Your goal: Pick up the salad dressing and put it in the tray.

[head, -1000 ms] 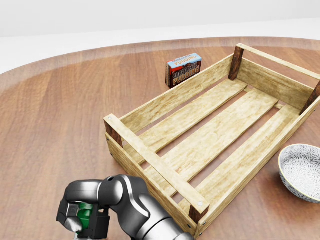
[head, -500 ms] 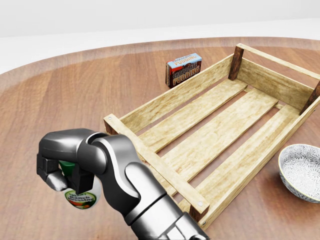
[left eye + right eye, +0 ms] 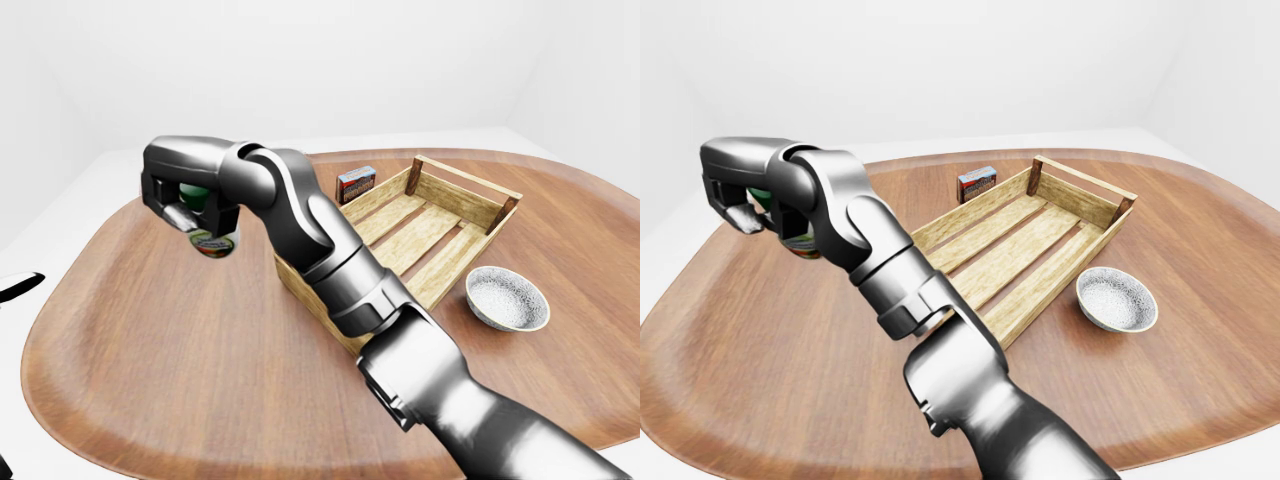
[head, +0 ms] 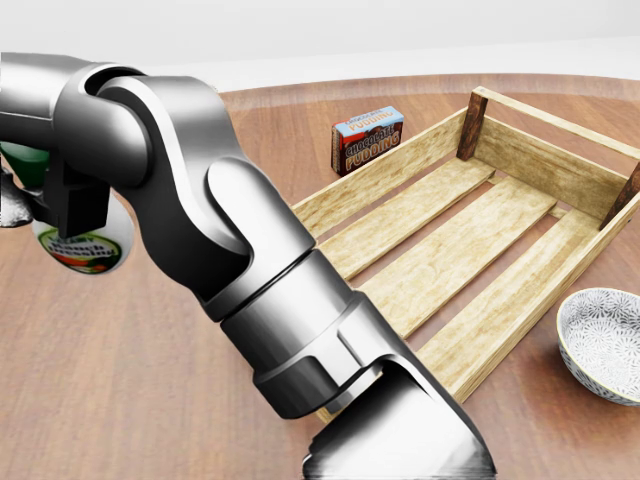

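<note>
Green-capped salad dressing bottle [image 3: 211, 238] clamped in right hand [image 3: 185, 197], held above the table.
Carrying it rightward over slatted wooden tray [image 3: 455, 187] (clearing the near rail) looks wise.

The table [image 3: 180, 340] is reddish-brown wood grain, and the tray [image 4: 500, 250] is pale yellow slats with darker brown corner posts. The bowl [image 3: 508, 298] is white with a fine grey speckled pattern. The salad dressing [image 3: 212, 240] shows a green cap and a white, red and green label; the pudding box [image 4: 368, 138] is brown, blue and white.
</note>
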You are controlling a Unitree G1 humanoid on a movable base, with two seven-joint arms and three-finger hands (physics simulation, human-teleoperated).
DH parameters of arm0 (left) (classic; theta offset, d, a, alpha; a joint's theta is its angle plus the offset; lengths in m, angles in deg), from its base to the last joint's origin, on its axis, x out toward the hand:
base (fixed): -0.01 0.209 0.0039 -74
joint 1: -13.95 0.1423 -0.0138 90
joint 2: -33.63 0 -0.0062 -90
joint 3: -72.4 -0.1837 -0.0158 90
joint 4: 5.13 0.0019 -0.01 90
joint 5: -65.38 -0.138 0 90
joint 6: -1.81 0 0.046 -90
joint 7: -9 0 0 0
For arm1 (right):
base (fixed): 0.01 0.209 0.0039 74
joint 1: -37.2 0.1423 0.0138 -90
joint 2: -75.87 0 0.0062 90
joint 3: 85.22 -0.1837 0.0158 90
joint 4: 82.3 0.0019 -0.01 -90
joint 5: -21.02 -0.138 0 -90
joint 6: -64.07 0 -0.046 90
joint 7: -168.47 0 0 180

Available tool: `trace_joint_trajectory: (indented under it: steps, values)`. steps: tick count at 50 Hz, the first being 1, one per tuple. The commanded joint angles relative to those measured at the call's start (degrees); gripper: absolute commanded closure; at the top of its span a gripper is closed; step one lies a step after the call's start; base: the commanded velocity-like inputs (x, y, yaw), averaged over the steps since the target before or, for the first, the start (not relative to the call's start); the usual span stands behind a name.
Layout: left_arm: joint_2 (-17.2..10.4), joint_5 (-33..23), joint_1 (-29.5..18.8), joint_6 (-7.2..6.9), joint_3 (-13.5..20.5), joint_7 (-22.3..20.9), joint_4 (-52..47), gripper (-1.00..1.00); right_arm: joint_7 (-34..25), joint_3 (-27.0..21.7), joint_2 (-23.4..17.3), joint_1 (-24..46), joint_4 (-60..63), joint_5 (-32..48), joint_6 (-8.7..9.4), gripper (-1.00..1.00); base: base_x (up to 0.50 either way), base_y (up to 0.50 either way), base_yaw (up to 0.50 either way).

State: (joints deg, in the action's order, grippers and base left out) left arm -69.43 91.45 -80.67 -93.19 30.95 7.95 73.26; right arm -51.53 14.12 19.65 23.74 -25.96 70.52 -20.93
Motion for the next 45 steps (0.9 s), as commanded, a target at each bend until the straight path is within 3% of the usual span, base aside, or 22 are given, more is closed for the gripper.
trace_joint_trajectory:
  steps: [1,6,18,37,45]
  values:
    - [0.12,0.11,0.1,0.0,-0.1,-0.08,0.13,-1.0,0.0,-3.54,-5.11,12.67,-6.21,-5.95,0.0,1.0,0.0,0.0,0.0]
    - [0.16,0.27,0.25,0.0,0.11,-0.06,-0.28,-1.0,0.0,-3.96,-8.44,15.17,-10.54,-8.56,0.0,1.0,0.0,0.0,0.0]
    - [0.18,0.06,0.12,0.0,0.02,-0.01,-0.37,-1.0,0.0,-5.4,-16.3,13.66,-16.47,-9.73,0.0,1.0,0.0,0.0,0.0]
    - [0.04,-0.28,-0.12,0.0,-0.26,0.01,-0.21,-1.0,0.0,-7.5,-27.0,3.87,-11.07,-8.15,0.0,1.0,0.0,0.0,0.0]
    - [0.06,-0.4,-0.18,0.0,-0.42,0.03,-0.21,-1.0,0.0,-10.06,-32.67,1.61,-16.57,-9.13,0.0,1.0,0.0,0.0,0.0]
